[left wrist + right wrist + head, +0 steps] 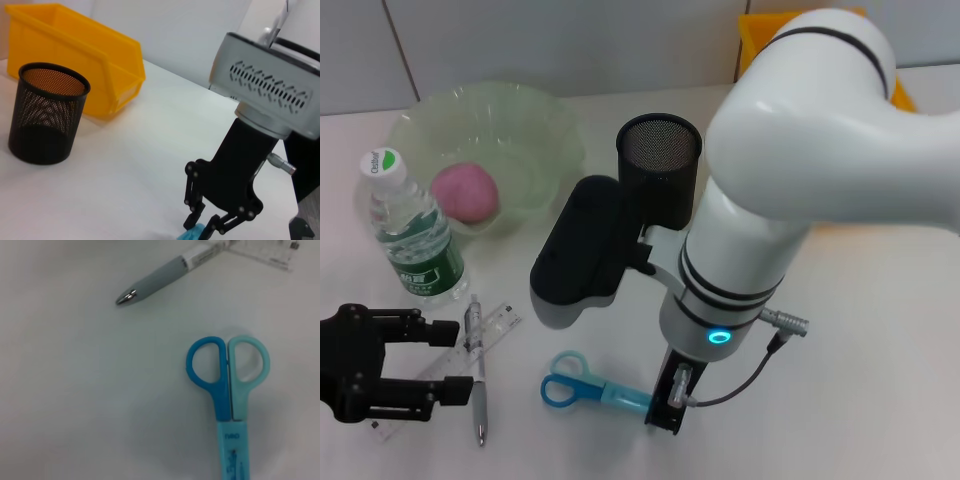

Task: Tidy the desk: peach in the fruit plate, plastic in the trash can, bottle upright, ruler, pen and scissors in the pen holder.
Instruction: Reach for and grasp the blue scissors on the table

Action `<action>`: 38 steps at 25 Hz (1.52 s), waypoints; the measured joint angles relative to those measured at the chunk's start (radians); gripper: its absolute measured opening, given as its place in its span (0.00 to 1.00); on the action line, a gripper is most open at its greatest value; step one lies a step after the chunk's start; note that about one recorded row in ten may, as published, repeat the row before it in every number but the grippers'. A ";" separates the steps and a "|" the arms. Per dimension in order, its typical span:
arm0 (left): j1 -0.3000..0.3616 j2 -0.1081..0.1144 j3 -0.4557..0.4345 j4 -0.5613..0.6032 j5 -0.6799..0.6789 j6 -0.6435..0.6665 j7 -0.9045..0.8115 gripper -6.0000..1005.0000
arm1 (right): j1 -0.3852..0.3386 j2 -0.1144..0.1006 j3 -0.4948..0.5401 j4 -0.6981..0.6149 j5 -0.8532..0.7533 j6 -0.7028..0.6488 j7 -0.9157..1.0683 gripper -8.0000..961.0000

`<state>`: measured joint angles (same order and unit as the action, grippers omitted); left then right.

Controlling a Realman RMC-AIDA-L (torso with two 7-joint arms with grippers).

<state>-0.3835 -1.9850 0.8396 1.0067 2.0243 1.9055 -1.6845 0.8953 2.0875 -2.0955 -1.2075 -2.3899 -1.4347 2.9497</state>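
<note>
The right gripper (pixel 206 227) stands over the blade end of the scissors (pixel 588 386), its fingers closed on it, at 6 o'clock from the pen holder (pixel 659 163). The left gripper (pixel 442 360) is spread open at 9 o'clock, beside the pen (pixel 477 367) and ruler (pixel 496 326).

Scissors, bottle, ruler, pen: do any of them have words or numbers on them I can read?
"neo": on the blue sheath of the scissors, in the right wrist view.
Bottle: green label and cap print, too small to read.
Ruler: markings too small to read.
Pen: label print blurred, unreadable.
</note>
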 joint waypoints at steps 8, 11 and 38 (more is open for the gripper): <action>-0.001 0.002 -0.018 -0.001 0.000 0.002 0.000 0.75 | -0.107 -0.004 0.093 -0.132 -0.039 -0.041 -0.030 0.18; -0.003 0.004 -0.019 0.000 -0.002 0.002 -0.003 0.75 | -0.153 -0.005 0.126 -0.173 -0.049 -0.048 -0.047 0.18; -0.011 0.005 -0.028 0.000 -0.002 0.025 -0.010 0.75 | -0.134 0.000 0.133 -0.122 -0.045 -0.087 -0.059 0.16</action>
<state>-0.3943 -1.9803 0.8114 1.0062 2.0221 1.9301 -1.6946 0.7612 2.0875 -1.9620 -1.3295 -2.4344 -1.5213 2.8902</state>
